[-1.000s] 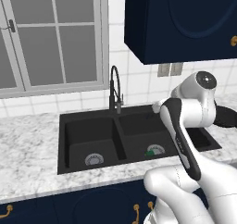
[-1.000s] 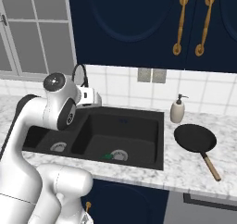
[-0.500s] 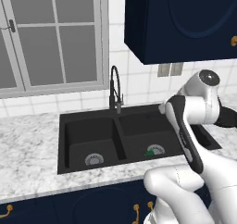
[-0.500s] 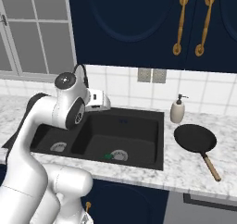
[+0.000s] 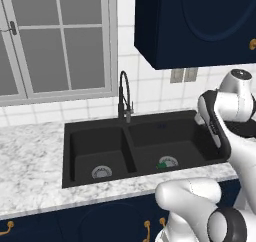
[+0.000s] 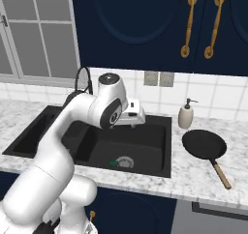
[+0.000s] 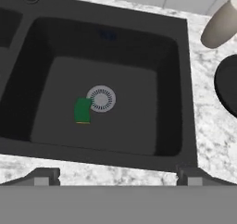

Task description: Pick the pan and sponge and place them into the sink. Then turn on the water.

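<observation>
1. Right base view: the arm has swung from the faucet side of the sink (image 6: 97, 146) toward the pan's side, with the gripper (image 6: 137, 116) wide and empty over the right basin.
2. Judged from that, the sponge (image 7: 83, 110) step is done; it lies beside the drain (image 7: 101, 98).
3. The pan (image 6: 204, 144) waits on the surface just beyond the sink's right rim.
4. Hand view reveals the sponge's exact spot, while the left base view shows the dry faucet (image 5: 124, 96).

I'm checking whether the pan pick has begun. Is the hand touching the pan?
Apart. In the right base view the open hand hangs above the sink, while the pan lies alone on the counter beside it.
</observation>
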